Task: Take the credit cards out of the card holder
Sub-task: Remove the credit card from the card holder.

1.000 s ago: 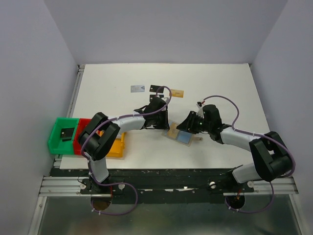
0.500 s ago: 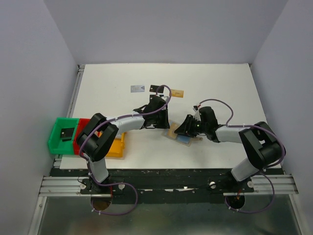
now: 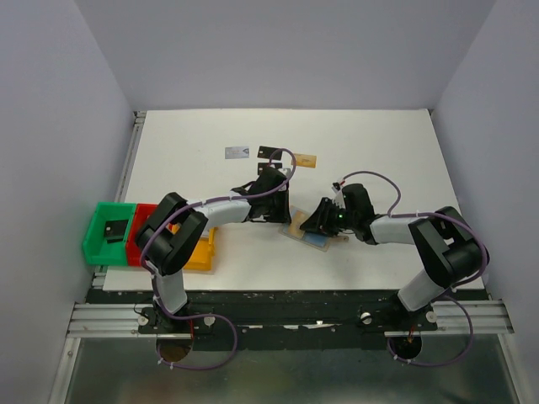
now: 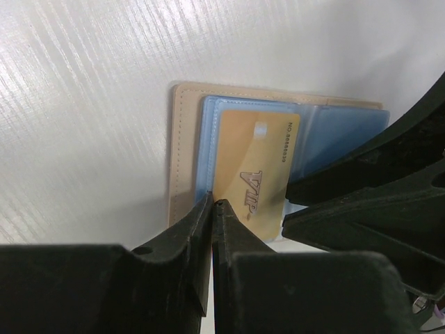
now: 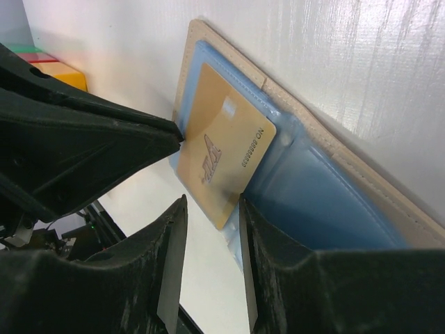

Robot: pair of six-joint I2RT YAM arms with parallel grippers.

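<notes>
Now, left fingers (image 4: pixel 188 236) at gold card (image 4: pixel 254 174) on card holder (image 4: pixel 182 139)

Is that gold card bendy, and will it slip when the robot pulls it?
Probably stiff: the gold card lies flat and straight-edged, sticking partly out of the card holder. It looks glossy and thin, so likely slippery and hard to pinch; the right pincer is open around its corner.
</notes>
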